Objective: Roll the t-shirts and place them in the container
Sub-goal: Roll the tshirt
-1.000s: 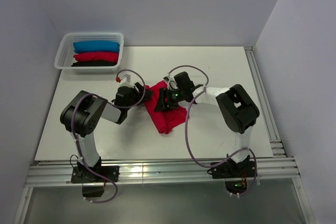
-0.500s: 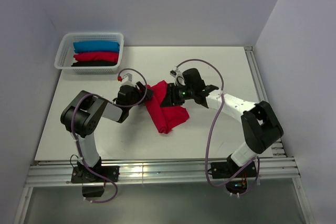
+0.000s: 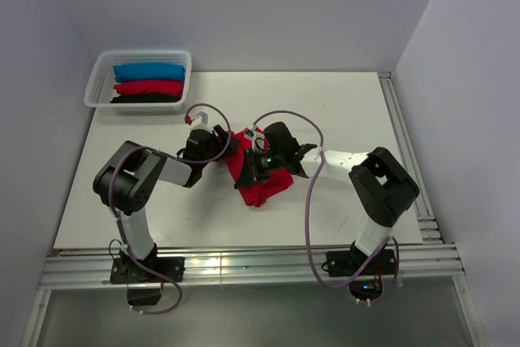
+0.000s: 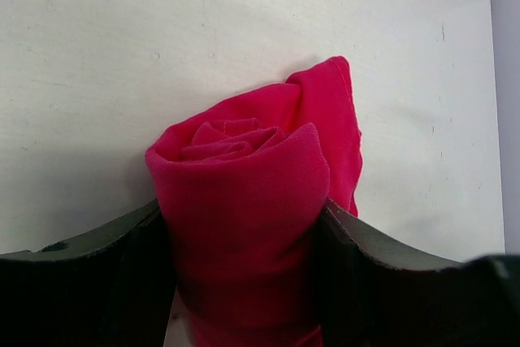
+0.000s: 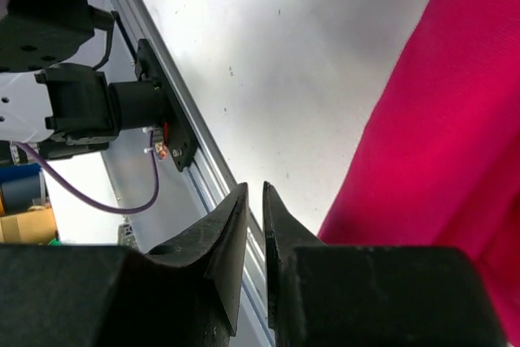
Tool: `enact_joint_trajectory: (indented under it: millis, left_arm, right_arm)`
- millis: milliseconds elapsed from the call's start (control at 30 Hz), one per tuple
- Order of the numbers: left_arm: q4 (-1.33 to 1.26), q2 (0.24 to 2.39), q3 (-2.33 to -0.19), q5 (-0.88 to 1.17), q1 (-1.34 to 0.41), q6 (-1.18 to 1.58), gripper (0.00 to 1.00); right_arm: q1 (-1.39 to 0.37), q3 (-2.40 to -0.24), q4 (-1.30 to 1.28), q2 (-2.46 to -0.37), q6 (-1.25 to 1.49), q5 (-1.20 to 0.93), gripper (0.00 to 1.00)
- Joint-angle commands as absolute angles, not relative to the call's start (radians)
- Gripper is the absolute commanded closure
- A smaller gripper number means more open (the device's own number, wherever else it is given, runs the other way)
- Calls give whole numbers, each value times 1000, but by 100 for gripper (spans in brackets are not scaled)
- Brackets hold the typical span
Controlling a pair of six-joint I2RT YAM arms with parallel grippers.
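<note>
The left pincer (image 4: 244,209) clamped the rolled red shirt (image 4: 244,172), its length running straight out of the grip, spiral end outward; the right pincer (image 5: 253,193) was nearly together, empty.

Soft matt cloth t-shirt (image 4: 244,188)

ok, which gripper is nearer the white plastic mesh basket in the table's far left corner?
Left. The left gripper holds the crimson rolled cloth t-shirt at the end facing the basket; the right gripper is over the shirt's middle, farther away.
</note>
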State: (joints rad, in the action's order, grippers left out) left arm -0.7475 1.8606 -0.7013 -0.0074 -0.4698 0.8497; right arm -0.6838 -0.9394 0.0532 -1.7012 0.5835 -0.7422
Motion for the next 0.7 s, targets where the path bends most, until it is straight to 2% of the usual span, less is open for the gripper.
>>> enact_joint_trajectory:
  millis: [0, 467, 667]
  left_arm:
    - [-603, 1850, -710, -44, -485, 812, 37]
    - [-574, 1836, -719, -46, -491, 798, 36]
    - [-554, 1838, -732, -38, -492, 792, 35]
  right_arm:
    - [-690, -928, 124, -1720, 612, -758, 81]
    - [-585, -775, 371, -1832, 703, -877, 82]
    - [-535, -739, 385, -1876, 712, -864, 85]
